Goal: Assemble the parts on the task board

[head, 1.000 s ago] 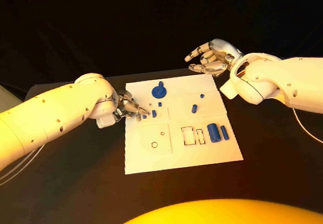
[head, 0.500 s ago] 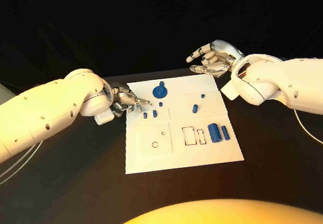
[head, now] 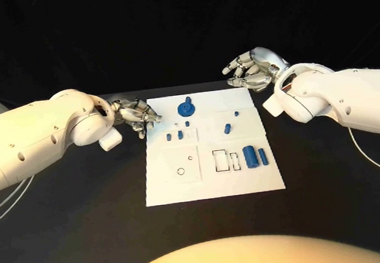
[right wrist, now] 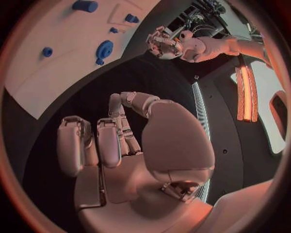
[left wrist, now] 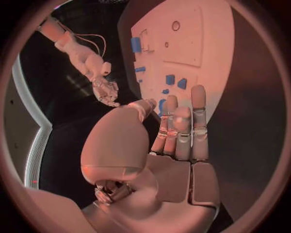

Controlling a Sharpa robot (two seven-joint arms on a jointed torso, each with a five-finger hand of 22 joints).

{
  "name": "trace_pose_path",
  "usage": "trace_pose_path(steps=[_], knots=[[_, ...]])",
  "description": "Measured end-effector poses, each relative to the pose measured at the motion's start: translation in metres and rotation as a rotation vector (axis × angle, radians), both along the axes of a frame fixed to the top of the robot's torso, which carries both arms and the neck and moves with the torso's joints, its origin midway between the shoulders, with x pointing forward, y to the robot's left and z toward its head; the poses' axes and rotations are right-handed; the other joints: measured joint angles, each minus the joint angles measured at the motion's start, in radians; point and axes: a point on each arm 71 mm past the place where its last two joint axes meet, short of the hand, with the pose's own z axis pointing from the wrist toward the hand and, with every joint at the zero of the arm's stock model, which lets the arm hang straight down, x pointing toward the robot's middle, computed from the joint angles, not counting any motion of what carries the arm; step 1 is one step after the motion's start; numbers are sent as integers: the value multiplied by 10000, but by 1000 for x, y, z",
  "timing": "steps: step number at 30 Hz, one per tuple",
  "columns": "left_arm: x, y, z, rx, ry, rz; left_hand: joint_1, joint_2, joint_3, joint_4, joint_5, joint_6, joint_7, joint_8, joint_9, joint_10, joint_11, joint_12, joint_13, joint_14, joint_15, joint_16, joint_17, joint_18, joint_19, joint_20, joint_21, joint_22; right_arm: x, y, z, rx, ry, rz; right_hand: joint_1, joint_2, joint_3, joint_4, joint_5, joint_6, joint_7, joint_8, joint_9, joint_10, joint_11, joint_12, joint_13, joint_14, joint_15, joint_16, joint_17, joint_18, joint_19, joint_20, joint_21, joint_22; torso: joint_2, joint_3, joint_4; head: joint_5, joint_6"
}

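I saw my left hand [head: 136, 113] just beside the task board [head: 216, 189], my right hand [head: 251, 67] past its far corner.

I see a white board [head: 215, 186] on my black table [head: 72, 226], dotted with small blue parts [head: 250, 157], the round one [head: 187, 108] a deeper blue. My arms are white, ending in a silver left hand [head: 136, 113] and a silver right hand [head: 251, 67].
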Motion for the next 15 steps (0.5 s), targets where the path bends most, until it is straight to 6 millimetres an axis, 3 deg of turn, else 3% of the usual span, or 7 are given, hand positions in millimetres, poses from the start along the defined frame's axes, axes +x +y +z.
trace_pose_path(steps=[2, 5, 11, 15], knots=[[-4, 4, 2, -962, -222, 79, 357, -63, 306, -306, 0, -34, 34, -40, -194, -189, 92, -362, -326, -702, 72, -868, -952, 0, -84, 70, -422, -288, 0, -2, 0, -243, -114, 51, 40, -36, -107, -107, -154, 59, -18, 18, 48, 121, -122, -861, -754, 0, 0, -146, -45, 1, 16, -15, -144, 0, 1, -3, 5, -23, 81], [-10, 10, 5, -2301, -555, 227, 603, -129, 644, -675, 0, 27, 164, -235, -519, -274, 179, -996, -875, -1157, 176, -1484, -1534, -1, -157, 144, -902, -603, 0, -6, -2, -685, -290, 174, 163, 4, -202, -202, -193, 200, -26, 67, 93, 199, -201, -1702, -1466, 0, 0, -318, -236, 0, 16, -14, -305, 0, -3, -9, 15, -71, 219], [-22, 20, 11, -4127, -1144, 505, 658, -88, 772, -1175, 0, 114, 247, -449, -930, -249, 204, -1772, -1537, -1398, 251, -1926, -2010, -3, -276, 193, -1166, -766, 0, -10, -6, -1685, -673, 488, 194, 19, -255, -255, -285, 315, -60, 66, 106, 292, -289, -2544, -2192, 0, 0, -319, -261, 0, 16, -13, -351, 0, -5, -18, 15, -114, 439], [-28, 22, 14, -4933, -1504, 641, 672, -74, 745, -1310, 0, 186, 246, -485, -1020, -230, 222, -1854, -1660, -1398, 251, -1957, -2088, -4, -276, 193, -1166, -766, -1, -11, -10, -2250, -879, 701, 194, 19, -255, -255, -285, 331, -71, 66, 117, 365, -282, -2583, -2257, 0, 0, -319, -261, 1, 16, -12, -351, -1, -10, -18, 12, -98, 570]])
